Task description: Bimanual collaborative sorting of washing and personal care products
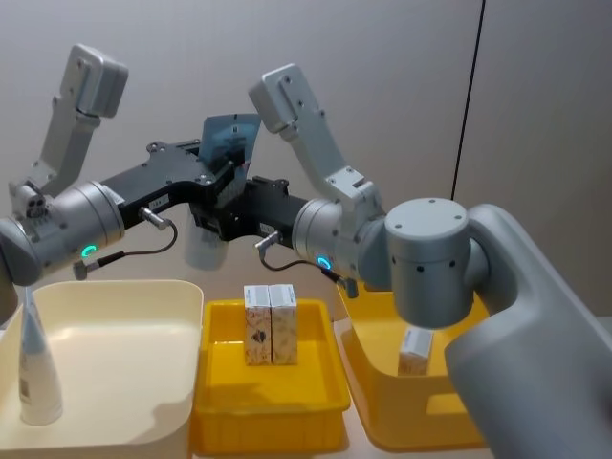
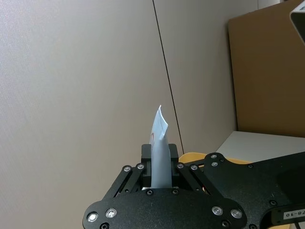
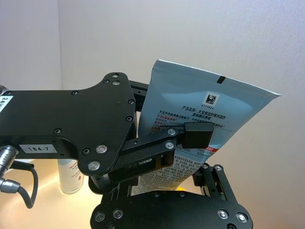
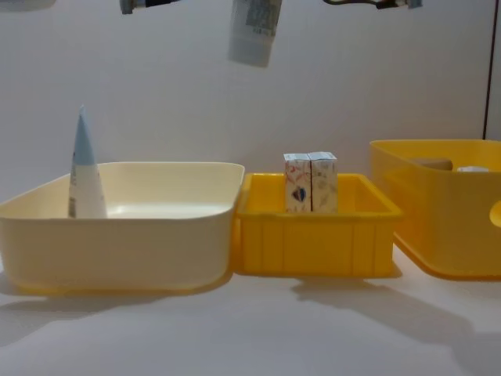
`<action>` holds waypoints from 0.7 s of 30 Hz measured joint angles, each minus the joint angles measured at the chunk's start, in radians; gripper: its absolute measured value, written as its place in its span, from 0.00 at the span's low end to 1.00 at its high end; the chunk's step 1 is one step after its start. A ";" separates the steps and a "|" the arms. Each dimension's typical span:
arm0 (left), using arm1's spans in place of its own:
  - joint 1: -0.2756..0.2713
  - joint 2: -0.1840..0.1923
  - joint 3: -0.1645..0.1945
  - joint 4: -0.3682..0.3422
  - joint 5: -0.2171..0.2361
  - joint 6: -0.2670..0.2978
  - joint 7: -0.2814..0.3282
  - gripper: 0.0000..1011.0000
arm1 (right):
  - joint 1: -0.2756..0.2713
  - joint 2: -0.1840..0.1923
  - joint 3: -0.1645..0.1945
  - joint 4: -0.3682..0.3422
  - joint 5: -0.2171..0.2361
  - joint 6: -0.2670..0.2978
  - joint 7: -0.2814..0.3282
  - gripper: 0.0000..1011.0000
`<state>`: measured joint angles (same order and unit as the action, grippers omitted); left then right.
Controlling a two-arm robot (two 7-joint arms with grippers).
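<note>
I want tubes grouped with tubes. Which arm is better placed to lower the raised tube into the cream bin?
Probably left. Both the left gripper and right gripper grip the raised tube mid-air; the cream bin with another tube lies on the left.

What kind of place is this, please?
Probably a robot test bench in a lab or office: bare partition walls, a plain table, sorting bins, and a tube held up between both grippers.

1. A plain grey-beige wall (image 1: 402, 86) runs behind the whole workspace.
2. A thin dark vertical seam (image 1: 469, 100) splits the wall into panels.
3. In the left wrist view, a brown board (image 2: 269, 71) stands against the wall.
4. The surface (image 4: 250, 329) is pale and matte, with soft shadows lying on it.
</note>
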<state>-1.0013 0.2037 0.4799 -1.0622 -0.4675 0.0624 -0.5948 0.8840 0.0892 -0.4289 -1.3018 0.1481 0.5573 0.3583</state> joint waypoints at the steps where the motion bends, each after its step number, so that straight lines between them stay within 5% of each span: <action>1: 0.000 0.000 0.000 0.000 0.000 0.000 0.000 0.19 | 0.000 0.000 0.000 0.000 0.000 0.000 0.000 0.59; 21: 0.000 0.000 0.000 0.000 0.000 0.000 0.000 0.19 | 0.000 0.000 0.000 0.000 0.000 0.000 0.000 0.59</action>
<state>-1.0013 0.2038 0.4798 -1.0622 -0.4675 0.0624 -0.5948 0.8840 0.0892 -0.4289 -1.3018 0.1480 0.5573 0.3583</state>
